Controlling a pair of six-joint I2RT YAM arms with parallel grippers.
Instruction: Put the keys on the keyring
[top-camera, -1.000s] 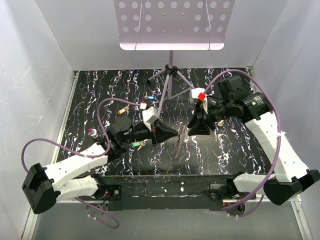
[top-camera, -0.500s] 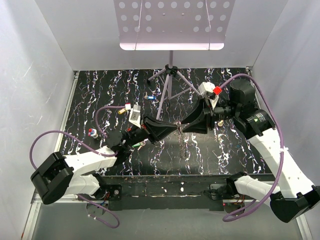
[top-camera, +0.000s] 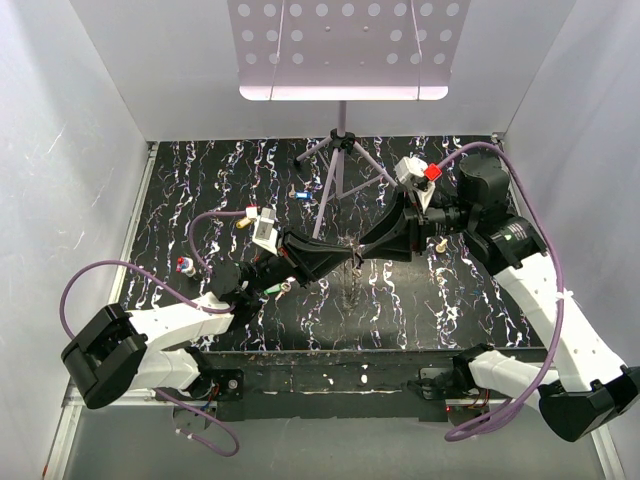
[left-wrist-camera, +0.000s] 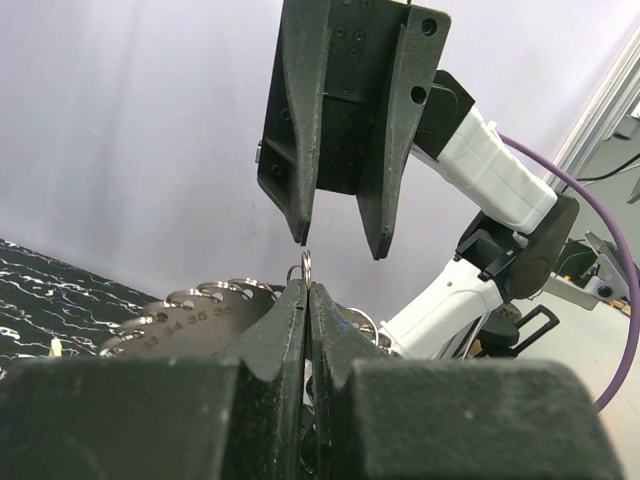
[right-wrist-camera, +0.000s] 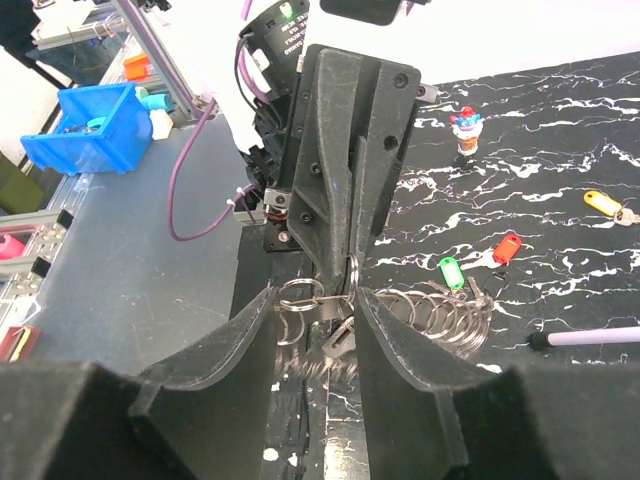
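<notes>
My left gripper (top-camera: 348, 262) is shut on a small split ring (left-wrist-camera: 306, 265) of the keyring and holds it up off the table. The keyring's fanned row of metal loops shows beside my left fingers, stamped with numbers. In the right wrist view the keyring (right-wrist-camera: 440, 305) carries several wire loops, and more metal loops hang under it. My right gripper (top-camera: 368, 250) is open, its fingers (right-wrist-camera: 230, 350) on either side of the left gripper's tip (right-wrist-camera: 345, 275) and the ring. Loose keys lie on the table: green tag (right-wrist-camera: 451, 271), red tag (right-wrist-camera: 507, 247), yellow tag (right-wrist-camera: 603, 201).
A tripod stand (top-camera: 340, 150) with a perforated tray (top-camera: 340, 45) stands at the back middle. A blue key (top-camera: 302, 195), a brass key (top-camera: 243, 222) and a small red, white and blue figure (top-camera: 185, 265) lie on the black marbled table (top-camera: 200, 190). White walls close in both sides.
Both grippers have come together over the table's middle. My left arm rose a little with the ring, and my right gripper swung round and closed in until its open fingers straddle the ring.
</notes>
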